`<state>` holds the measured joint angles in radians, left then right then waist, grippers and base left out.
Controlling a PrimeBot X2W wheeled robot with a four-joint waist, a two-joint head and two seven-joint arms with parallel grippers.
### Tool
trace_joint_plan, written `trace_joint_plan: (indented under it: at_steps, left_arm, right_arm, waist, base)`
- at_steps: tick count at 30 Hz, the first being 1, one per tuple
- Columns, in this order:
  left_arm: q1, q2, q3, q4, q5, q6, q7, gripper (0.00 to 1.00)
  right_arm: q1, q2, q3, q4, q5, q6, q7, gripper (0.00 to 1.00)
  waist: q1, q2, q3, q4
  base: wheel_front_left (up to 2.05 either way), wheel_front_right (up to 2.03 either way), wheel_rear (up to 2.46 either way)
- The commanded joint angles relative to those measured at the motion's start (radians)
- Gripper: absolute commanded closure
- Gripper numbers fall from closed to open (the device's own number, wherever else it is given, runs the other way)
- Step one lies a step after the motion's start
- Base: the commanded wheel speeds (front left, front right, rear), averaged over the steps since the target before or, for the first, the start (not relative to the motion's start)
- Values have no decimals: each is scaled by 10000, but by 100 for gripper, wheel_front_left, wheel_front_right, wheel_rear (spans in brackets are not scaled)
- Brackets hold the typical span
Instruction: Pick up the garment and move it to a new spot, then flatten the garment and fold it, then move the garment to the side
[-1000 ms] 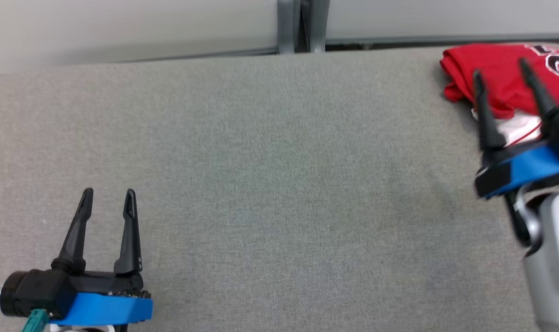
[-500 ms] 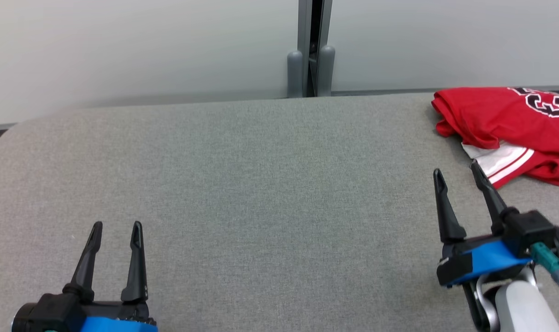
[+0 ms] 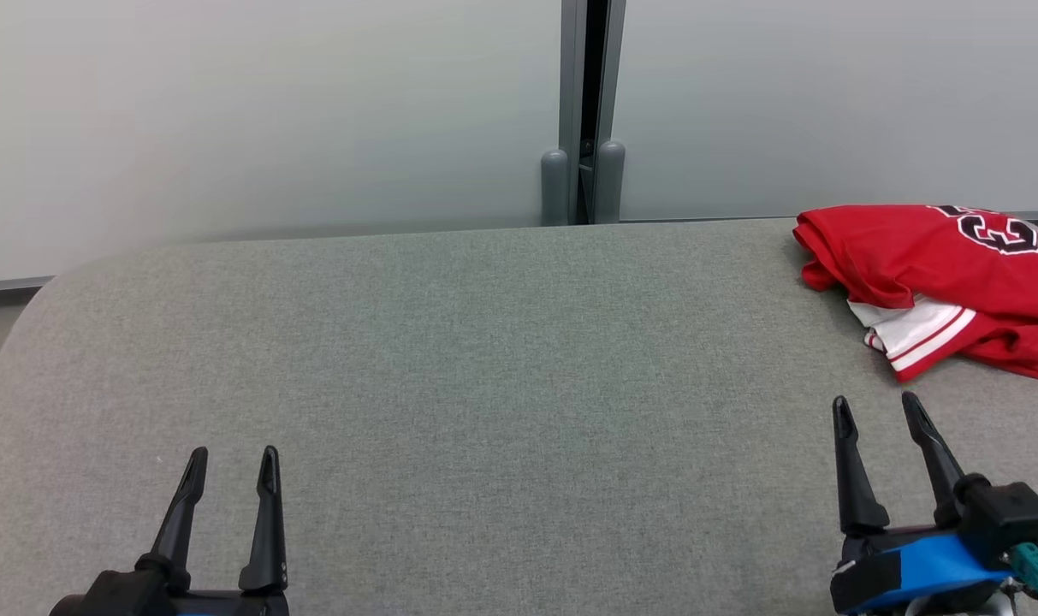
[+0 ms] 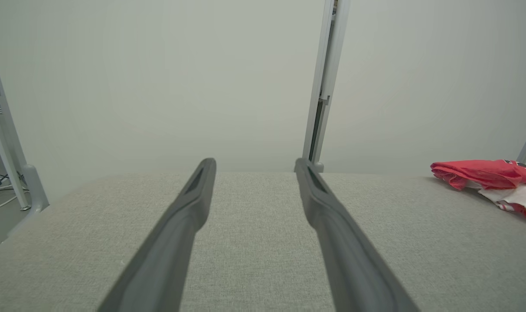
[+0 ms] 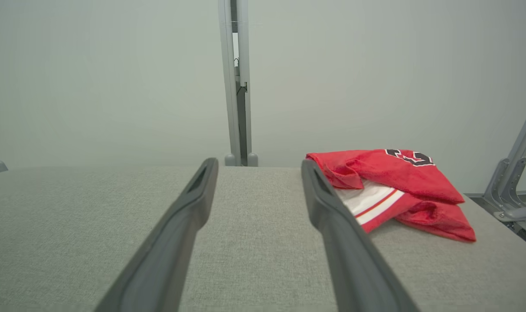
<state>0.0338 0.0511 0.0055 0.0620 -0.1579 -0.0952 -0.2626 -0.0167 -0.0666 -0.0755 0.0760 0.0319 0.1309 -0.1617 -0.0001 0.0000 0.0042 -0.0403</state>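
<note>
The garment point(image 3: 929, 265) is a red jersey with white trim and black numerals, folded into a loose bundle at the far right of the grey padded table point(image 3: 501, 359). It also lies at the right in the left wrist view point(image 4: 492, 177) and just right of the fingers in the right wrist view point(image 5: 397, 186). My right gripper point(image 3: 876, 406) hangs open near the front right, short of the garment and apart from it. At the front left my left gripper point(image 3: 232, 458) is open with nothing between its fingers.
A pale wall panel with a grey vertical post point(image 3: 585, 111) stands right behind the table's far edge. The table's left corner is rounded point(image 3: 48, 291). A metal frame leg point(image 5: 514, 182) stands off the right end.
The head camera has tilted up, so the whole picture shifted down. My right gripper has drawn back from over the garment to the front right, leaving the garment lying on the table.
</note>
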Motion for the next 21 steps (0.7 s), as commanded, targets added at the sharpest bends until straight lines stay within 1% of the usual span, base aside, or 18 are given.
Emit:
trace_joint_plan:
  at_steps: [1, 8, 16, 21]
  left_arm:
    - [78, 20, 17, 17, -36, 62, -27, 0]
    - [146, 16, -43, 108, -103, 135, -27, 0]
    - [124, 15, -64, 137, -95, 148, -27, 0]
    - [150, 13, -96, 151, -186, 74, -27, 0]
  right_arm:
    - [195, 71, -13, -62, 68, -4, 23, 0]
    - [756, 151, 11, -348, 155, -4, 52, 0]
    - [892, 174, 81, -328, 205, -4, 89, 0]
    - [886, 180, 145, -274, 292, -4, 71, 0]
  waist:
    - [1, 0, -8, 6]
    - [1, 0, -41, 1]
    - [1, 0, -41, 32]
    - [1, 0, -35, 24]
  base:
    - [0, 0, 0]
    - [0, 0, 0]
    - [0, 0, 0]
    - [0, 0, 0]
